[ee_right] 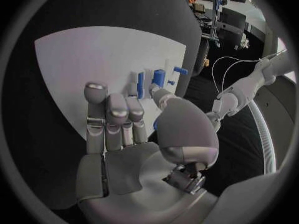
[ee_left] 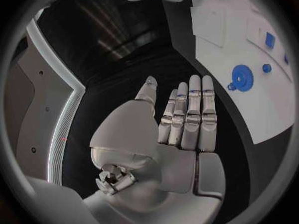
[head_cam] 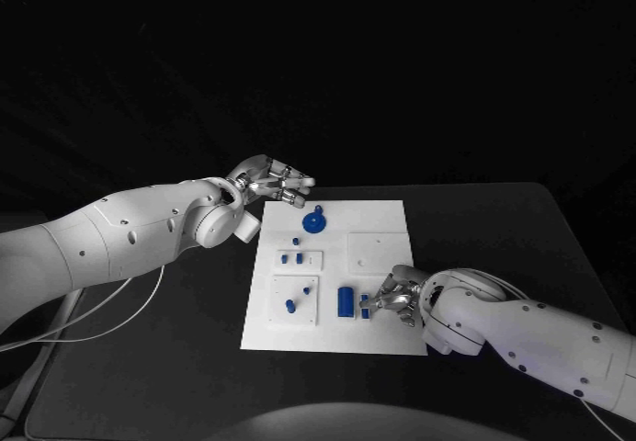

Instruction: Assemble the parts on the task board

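Task board [head_cam: 378,266], a white plate, lies at the centre of the head view on the black table [head_cam: 516,239]. Left hand [head_cam: 272,184] hovers off the board's upper left corner, fingers straight and together, holding nothing. Right hand [head_cam: 393,299] hovers over the board's lower right, fingers curled and empty, beside a blue cylinder [head_cam: 346,299]; a blue gear [head_cam: 314,222] sits near the top.

Head camera looks down; both wrist cameras share the task board [head_cam: 384,230].

The left hand [head_cam: 272,184] reached in from nine o'clock, fingers straight and together, holding nothing. The right hand [head_cam: 393,299] came from four o'clock, fingers curled, empty.
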